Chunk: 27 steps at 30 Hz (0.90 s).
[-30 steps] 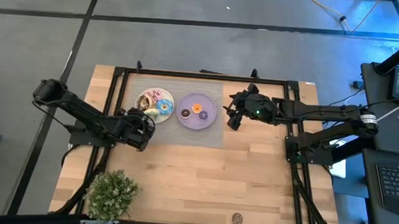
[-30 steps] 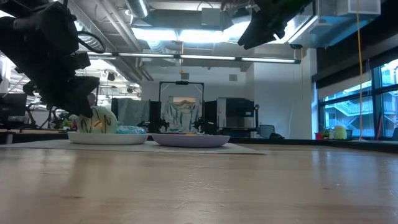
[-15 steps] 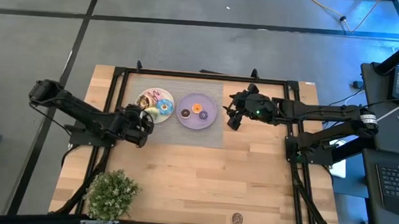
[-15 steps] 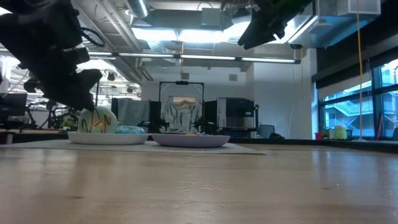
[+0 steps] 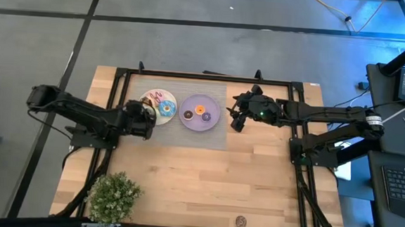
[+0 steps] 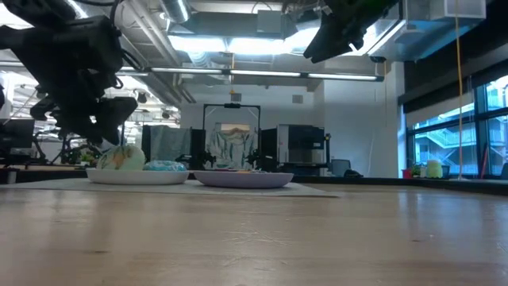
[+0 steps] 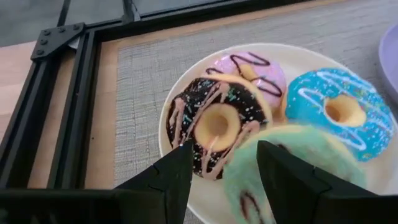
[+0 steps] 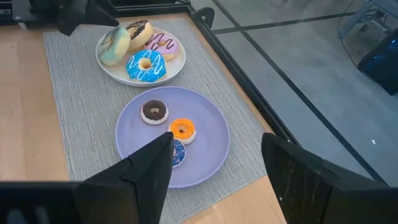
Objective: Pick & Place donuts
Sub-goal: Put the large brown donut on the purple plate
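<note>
A grey mat (image 5: pixel 218 139) lies on the wooden table (image 5: pixel 205 184); an office shows beyond. The left gripper (image 7: pixel 221 165), fingers apart and empty, hovers over the donuts (image 7: pixel 273 118) on the white plate (image 7: pixel 186 193). The right gripper (image 8: pixel 214 158), spread wide, hangs beside the lilac plate (image 8: pixel 211 149) of minis (image 8: pixel 182 130).

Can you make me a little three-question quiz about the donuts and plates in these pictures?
1. True or false: the blue donut lies on the lilac plate.
2. How many mini donuts sit on the lilac plate?
A. one
B. three
C. five
3. Fill in: the left gripper hovers with open jaws over the ____ plate.

Key:
1. False, it lies on the white plate with the pink, chocolate and green donuts.
2. B: brown, orange, purple.
3. white
</note>
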Available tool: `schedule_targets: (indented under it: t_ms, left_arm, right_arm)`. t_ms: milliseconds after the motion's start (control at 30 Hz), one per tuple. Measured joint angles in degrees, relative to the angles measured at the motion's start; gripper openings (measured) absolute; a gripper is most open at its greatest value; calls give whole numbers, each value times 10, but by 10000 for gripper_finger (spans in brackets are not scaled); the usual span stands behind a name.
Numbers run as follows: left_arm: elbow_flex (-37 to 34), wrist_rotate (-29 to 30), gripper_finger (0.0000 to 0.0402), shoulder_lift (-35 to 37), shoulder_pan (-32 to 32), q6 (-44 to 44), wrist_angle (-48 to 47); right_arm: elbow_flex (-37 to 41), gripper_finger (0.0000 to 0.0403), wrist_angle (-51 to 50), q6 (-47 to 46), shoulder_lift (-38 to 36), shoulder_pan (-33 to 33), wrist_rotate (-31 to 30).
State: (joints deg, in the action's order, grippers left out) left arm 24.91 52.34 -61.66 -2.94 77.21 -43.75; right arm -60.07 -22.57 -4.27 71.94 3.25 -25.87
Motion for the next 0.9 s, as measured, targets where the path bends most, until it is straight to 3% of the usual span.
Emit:
schedule_targets:
  t_ms: [300,433,500,600,733,800,900]
  left_arm:
    - [1,2,170,57,1,-30,-1]
    - [35,28,170,95,-2,-77,-19]
    - [60,56,169,116,-8,-115,-17]
    - [97,77,170,141,-20,-180,18]
    - [116,29,170,160,-36,-246,79]
    - [112,-9,169,163,-44,-256,122]
    - [101,-36,170,150,-75,-339,236]
  right_arm:
    - [0,245,0,0,0,0,0]
    - [0,245,-6,-3,-2,0,4]
    - [0,245,-23,-18,-7,0,39]
    - [-1,245,-60,-28,-15,0,151]
    - [-1,245,-96,-30,-13,-11,288]
    - [-1,245,-99,-24,-8,-27,322]
    - [-1,245,-99,2,-4,-71,317]
